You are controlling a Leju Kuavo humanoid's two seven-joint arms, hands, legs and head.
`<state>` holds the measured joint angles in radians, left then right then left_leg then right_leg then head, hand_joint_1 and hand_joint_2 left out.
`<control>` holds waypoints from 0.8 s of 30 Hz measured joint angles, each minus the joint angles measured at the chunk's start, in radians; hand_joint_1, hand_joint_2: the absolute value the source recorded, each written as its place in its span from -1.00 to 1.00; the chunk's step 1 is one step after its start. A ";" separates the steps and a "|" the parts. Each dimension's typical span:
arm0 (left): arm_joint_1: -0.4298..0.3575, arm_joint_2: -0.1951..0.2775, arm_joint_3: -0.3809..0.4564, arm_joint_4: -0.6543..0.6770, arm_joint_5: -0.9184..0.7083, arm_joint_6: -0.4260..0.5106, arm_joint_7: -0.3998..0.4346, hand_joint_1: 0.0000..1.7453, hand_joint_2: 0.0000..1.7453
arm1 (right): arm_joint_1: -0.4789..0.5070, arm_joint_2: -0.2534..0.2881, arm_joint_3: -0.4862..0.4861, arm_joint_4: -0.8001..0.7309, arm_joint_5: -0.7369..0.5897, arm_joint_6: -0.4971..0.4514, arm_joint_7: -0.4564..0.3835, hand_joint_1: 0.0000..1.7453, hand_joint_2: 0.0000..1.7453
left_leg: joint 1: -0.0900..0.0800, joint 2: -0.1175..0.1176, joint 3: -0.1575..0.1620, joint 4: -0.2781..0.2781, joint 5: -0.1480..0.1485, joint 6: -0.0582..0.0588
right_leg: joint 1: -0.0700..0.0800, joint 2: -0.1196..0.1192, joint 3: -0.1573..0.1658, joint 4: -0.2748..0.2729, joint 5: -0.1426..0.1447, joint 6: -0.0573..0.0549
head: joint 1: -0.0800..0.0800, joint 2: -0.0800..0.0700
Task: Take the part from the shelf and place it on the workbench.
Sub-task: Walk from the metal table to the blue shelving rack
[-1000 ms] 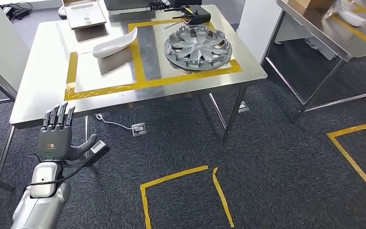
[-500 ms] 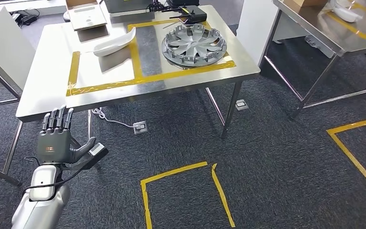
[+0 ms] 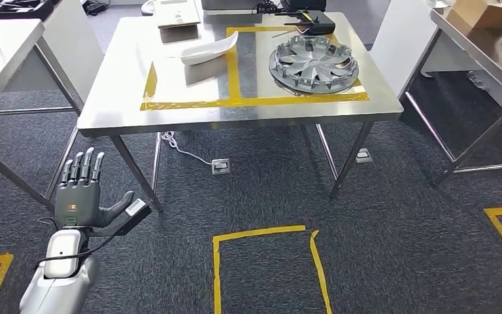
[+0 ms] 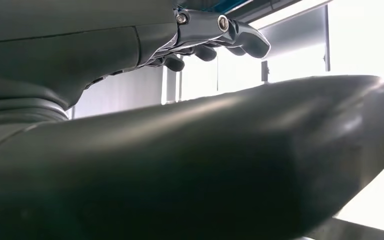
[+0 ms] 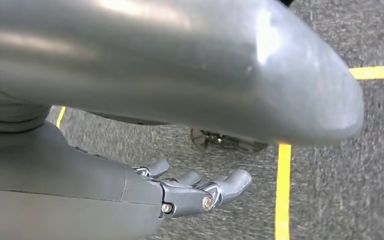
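Hubcap (image 3: pixel 312 63) lies on worktop (image 3: pixel 104 111) at upper frame; left robot hand (image 3: pixel 82 196) lower left, released; right robot hand (image 5: pixel 190 192) released too.

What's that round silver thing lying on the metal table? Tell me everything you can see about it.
It looks like a wheel cover: a round silver-grey disc, seemingly plastic, with curved spokes radiating from a small hub and clips or tabs around its rim. It lies flat on the steel table, inside the right-hand rectangle marked by yellow tape, near the table's front right corner. Nothing rests on it, and neither robot hand touches it.

Cardboard box (image 3: pixel 490 12) cut off top-right
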<state>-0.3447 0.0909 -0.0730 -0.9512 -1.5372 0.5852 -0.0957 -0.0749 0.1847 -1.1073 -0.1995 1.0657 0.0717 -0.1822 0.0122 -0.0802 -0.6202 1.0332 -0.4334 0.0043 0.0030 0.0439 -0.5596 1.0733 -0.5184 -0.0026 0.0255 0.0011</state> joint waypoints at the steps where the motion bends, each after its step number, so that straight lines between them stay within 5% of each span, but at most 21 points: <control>1: 0.000 -0.004 0.002 -0.002 0.001 0.000 0.002 -1.00 -1.00 | 0.000 -0.001 0.001 0.000 0.005 0.000 0.000 -1.00 -1.00 | 0.001 -0.009 -0.003 -0.001 0.004 -0.005 | 0.002 0.012 0.019 -0.038 0.009 -0.003 | 0.000 0.000; 4: 0.006 -0.010 0.019 -0.005 0.013 -0.005 0.008 -1.00 -1.00 | -0.001 -0.003 0.003 0.000 0.017 0.001 0.004 -1.00 -1.00 | 0.003 -0.032 -0.008 -0.010 0.018 -0.026 | 0.006 -0.001 0.024 -0.058 0.017 -0.011 | 0.001 0.000; 6: 0.017 -0.012 0.032 -0.008 0.041 -0.024 0.003 -1.00 0.00 | -0.002 -0.003 0.003 0.000 0.013 -0.004 0.017 -1.00 -1.00 | 0.000 -0.013 -0.021 0.006 0.005 -0.035 | 0.001 -0.017 0.022 -0.068 0.030 -0.022 | -0.002 0.000; 8: 0.030 -0.018 0.048 -0.009 0.109 -0.056 -0.019 -1.00 1.00 | -0.003 -0.003 0.001 0.000 -0.003 -0.016 0.036 -1.00 -1.00 | -0.001 0.037 -0.061 0.098 -0.057 -0.040 | -0.002 -0.032 0.017 -0.075 0.040 -0.032 | -0.010 0.000; 10: 0.051 -0.030 0.068 -0.004 0.211 -0.085 -0.059 -1.00 1.00 | 0.000 -0.004 -0.004 0.000 -0.018 -0.027 0.047 -1.00 -1.00 | 0.000 0.066 -0.109 0.225 -0.124 -0.047 | -0.001 -0.044 0.009 -0.074 0.043 -0.035 | -0.015 0.000; 12: 0.082 -0.041 0.087 0.003 0.293 -0.099 -0.096 -1.00 1.00 | 0.002 -0.004 -0.011 0.000 -0.025 -0.031 0.049 -1.00 -1.00 | 0.001 0.073 -0.105 0.254 -0.129 -0.051 | -0.001 -0.053 0.001 -0.070 0.045 -0.034 | -0.015 0.000; 15: 0.105 -0.052 0.104 0.011 0.330 -0.101 -0.116 -1.00 1.00 | 0.001 -0.004 -0.016 0.000 -0.027 -0.032 0.049 -1.00 -1.00 | -0.001 0.082 0.015 0.069 -0.064 -0.045 | 0.001 -0.065 -0.005 -0.060 0.044 -0.027 | -0.015 0.000; 17: 0.109 -0.057 0.112 0.013 0.332 -0.101 -0.118 -1.00 1.00 | -0.001 -0.004 -0.018 0.000 -0.028 -0.033 0.048 -1.00 -1.00 | -0.003 0.085 0.058 -0.007 -0.051 -0.032 | 0.006 -0.070 -0.007 -0.055 0.040 -0.023 | -0.014 0.000; 20: 0.118 -0.063 0.121 0.016 0.333 -0.102 -0.120 -1.00 1.00 | -0.002 -0.004 -0.021 0.000 -0.028 -0.033 0.048 -1.00 -1.00 | -0.005 0.082 0.058 -0.013 -0.047 -0.023 | 0.010 -0.070 -0.009 -0.054 0.043 -0.032 | -0.014 0.000; 24: 0.119 -0.065 0.125 0.018 0.333 -0.102 -0.122 -1.00 1.00 | -0.002 -0.004 -0.022 0.000 -0.028 -0.033 0.048 -1.00 -1.00 | -0.008 0.082 0.055 -0.012 -0.046 -0.015 | 0.008 -0.070 -0.009 -0.061 0.050 -0.022 | -0.014 0.000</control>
<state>-0.2254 0.0257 0.0515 -0.9332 -1.2043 0.4829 -0.2175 -0.0770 0.1803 -1.1296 -0.1995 1.0376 0.0389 -0.1339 0.0043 0.0018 -0.5654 1.0213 -0.4793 -0.0103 0.0111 -0.0261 -0.5681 1.0125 -0.4681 -0.0246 0.0116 0.0011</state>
